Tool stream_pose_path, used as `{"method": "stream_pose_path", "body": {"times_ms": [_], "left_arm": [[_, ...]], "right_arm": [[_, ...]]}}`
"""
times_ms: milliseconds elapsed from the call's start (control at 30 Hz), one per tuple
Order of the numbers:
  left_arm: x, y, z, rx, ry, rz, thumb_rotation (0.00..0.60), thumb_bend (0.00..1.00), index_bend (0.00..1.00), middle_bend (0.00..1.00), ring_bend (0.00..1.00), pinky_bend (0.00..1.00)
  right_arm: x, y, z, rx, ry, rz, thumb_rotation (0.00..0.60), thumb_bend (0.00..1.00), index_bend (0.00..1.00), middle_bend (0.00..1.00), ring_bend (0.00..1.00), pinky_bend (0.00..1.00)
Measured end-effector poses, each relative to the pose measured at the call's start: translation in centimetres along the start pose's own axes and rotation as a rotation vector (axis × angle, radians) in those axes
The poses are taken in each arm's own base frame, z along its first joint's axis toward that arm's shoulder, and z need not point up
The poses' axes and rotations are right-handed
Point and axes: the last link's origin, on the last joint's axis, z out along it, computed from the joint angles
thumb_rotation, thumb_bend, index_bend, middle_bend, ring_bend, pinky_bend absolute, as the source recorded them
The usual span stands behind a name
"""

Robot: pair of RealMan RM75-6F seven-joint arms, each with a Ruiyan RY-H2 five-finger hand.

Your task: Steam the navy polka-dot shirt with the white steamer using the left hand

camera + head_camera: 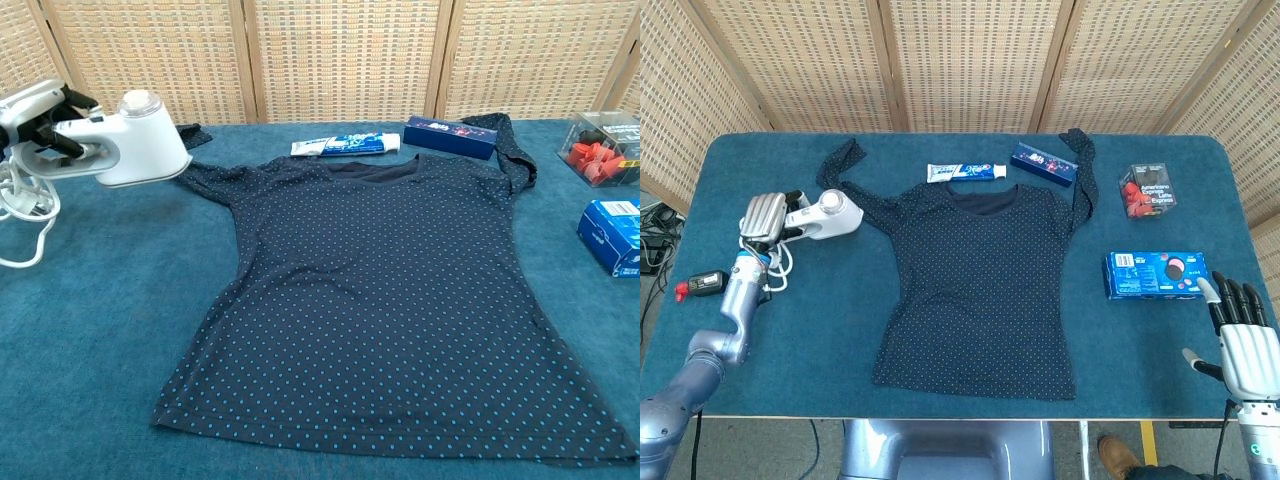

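The navy polka-dot shirt (980,280) (390,300) lies flat in the middle of the blue table, sleeves spread toward the back. My left hand (764,216) (32,115) grips the handle of the white steamer (826,213) (135,140), which is lifted off the table just left of the shirt's left sleeve, nose pointing toward the shirt. Its white cord (25,215) trails down onto the table. My right hand (1243,340) hovers above the front right table edge with fingers spread and nothing in it; the chest view does not show it.
A toothpaste tube (966,172) and a dark blue box (1043,165) lie behind the shirt collar. At right sit a clear box of red items (1147,190) and a blue cookie box (1155,275). A small black and red device (702,285) lies at the left edge.
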Motion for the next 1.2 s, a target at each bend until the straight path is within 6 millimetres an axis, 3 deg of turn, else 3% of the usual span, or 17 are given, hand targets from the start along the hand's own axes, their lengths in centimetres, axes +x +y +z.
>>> {"method": "stream_pose_path", "body": {"times_ms": [267,533,800,1200], "left_arm": [[0.7,3.4,1.1,-0.122,-0.04,-0.026,0.6,0.72,1.0,0.78,0.73,0.86],[0.1,9.4,4.1,-0.199,-0.115,-0.043,0.6,0.72,1.0,0.79,0.73,0.86],[-2.9,14.3,4.8,-0.265,-0.189,-0.053,0.6,0.72,1.0,0.79,0.73,0.86],[-6.8,17.4,4.4,-0.308,-0.286,-0.048,0.6,0.71,1.0,0.8,0.74,0.87]], "right_arm": [[0.2,0.1,0.0,-0.001,0.006,-0.005,0.6,0.0,0.05,0.0,0.0,0.0],[0.2,0.5,0.3,-0.03,0.011,-0.013,0.6,0.0,0.05,0.0,0.0,0.0],[-0.3,1.3,0.9,-0.072,-0.006,-0.026,0.6,0.0,0.05,0.0,0.0,0.0],[-0.4,1.8,1.3,-0.086,-0.013,-0.017,0.6,0.0,0.05,0.0,0.0,0.0]]}}
